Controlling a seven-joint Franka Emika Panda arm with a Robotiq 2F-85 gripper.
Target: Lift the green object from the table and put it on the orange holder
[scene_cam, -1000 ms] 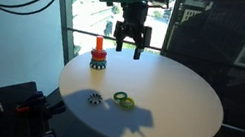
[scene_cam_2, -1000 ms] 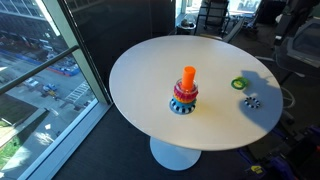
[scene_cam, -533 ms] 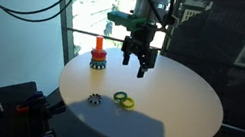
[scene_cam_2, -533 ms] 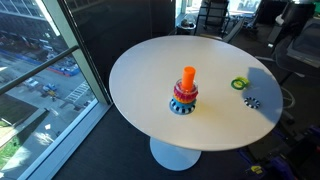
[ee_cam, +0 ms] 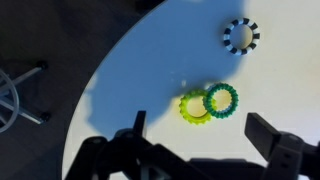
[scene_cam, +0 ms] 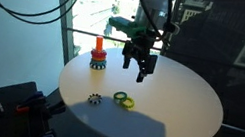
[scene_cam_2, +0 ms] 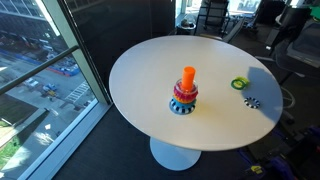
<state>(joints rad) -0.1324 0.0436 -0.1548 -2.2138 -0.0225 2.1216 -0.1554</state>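
The green object [ee_cam: 221,98], a small dark green ring, lies flat on the white table and touches a lighter yellow-green ring [ee_cam: 196,106]. In an exterior view it [scene_cam: 119,97] lies near the table's middle. The orange holder [scene_cam: 98,49] is an upright peg with coloured rings around its foot; it also shows in an exterior view [scene_cam_2: 188,78]. My gripper [scene_cam: 136,71] is open and empty. It hangs above the table, beside the rings. In the wrist view its fingers [ee_cam: 198,125] frame the table just below the two rings.
A black-and-white toothed ring [ee_cam: 240,35] lies apart from the pair, also seen in both exterior views [scene_cam: 94,99] [scene_cam_2: 252,102]. The round white table [scene_cam_2: 150,70] stands by a large window. Cables and dark equipment sit beside the table [scene_cam: 25,102].
The gripper has come down and moved a little sideways, closer to the rings. The rings and the holder have not moved.
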